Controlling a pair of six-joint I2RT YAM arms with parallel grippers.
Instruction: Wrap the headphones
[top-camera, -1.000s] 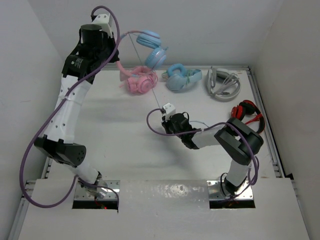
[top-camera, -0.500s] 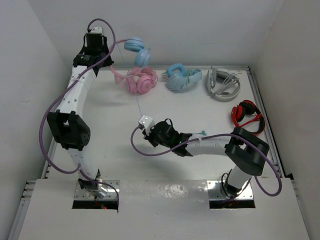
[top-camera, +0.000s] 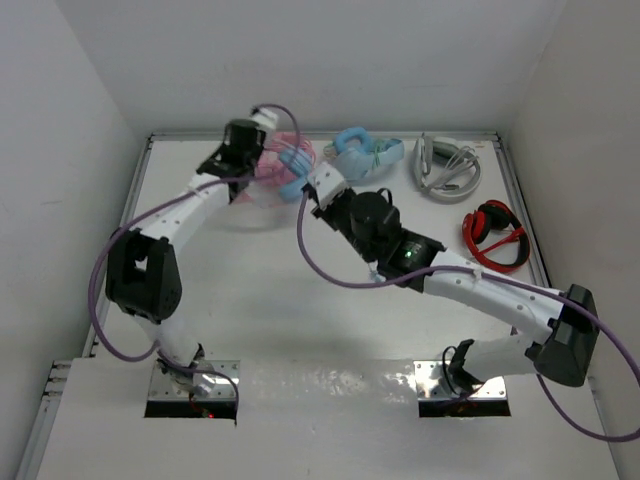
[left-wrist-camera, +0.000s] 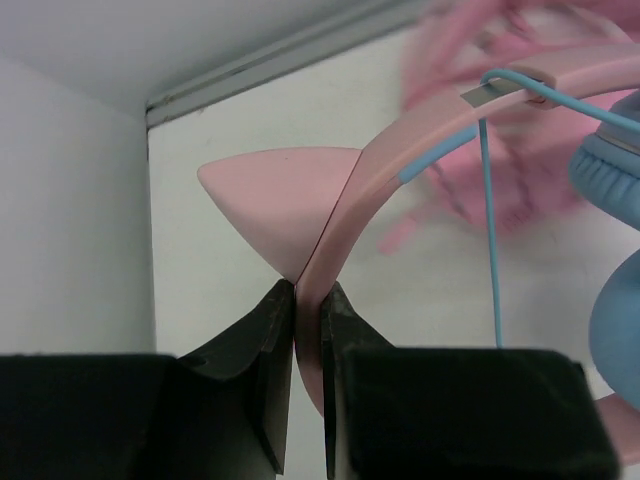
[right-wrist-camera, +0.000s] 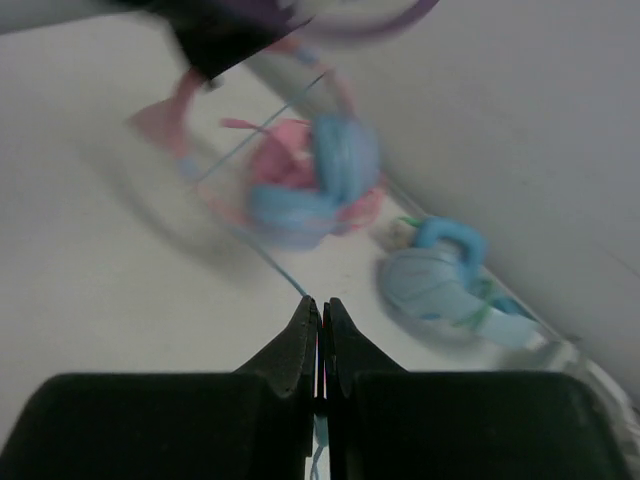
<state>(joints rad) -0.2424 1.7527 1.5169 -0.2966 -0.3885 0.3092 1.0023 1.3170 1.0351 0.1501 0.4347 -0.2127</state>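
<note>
The left claw (left-wrist-camera: 308, 292) is clamped tight on the pink headband of the headphones (left-wrist-camera: 400, 150), right beside one cat ear (left-wrist-camera: 275, 200), holding them at the far left-centre of the bench (top-camera: 250, 290) with their light blue ear cups (right-wrist-camera: 340, 160) in front of the all-pink headphones (top-camera: 285, 145); the blur hides whether the two pairs touch. The right claw (right-wrist-camera: 320, 305), just near and right of them, is pinched shut on the thin blue cable (left-wrist-camera: 490, 220). Along the far edge to the right lie light blue headphones (top-camera: 365, 152), a grey-white pair (top-camera: 447, 167) and a red pair (top-camera: 495, 235).
</note>
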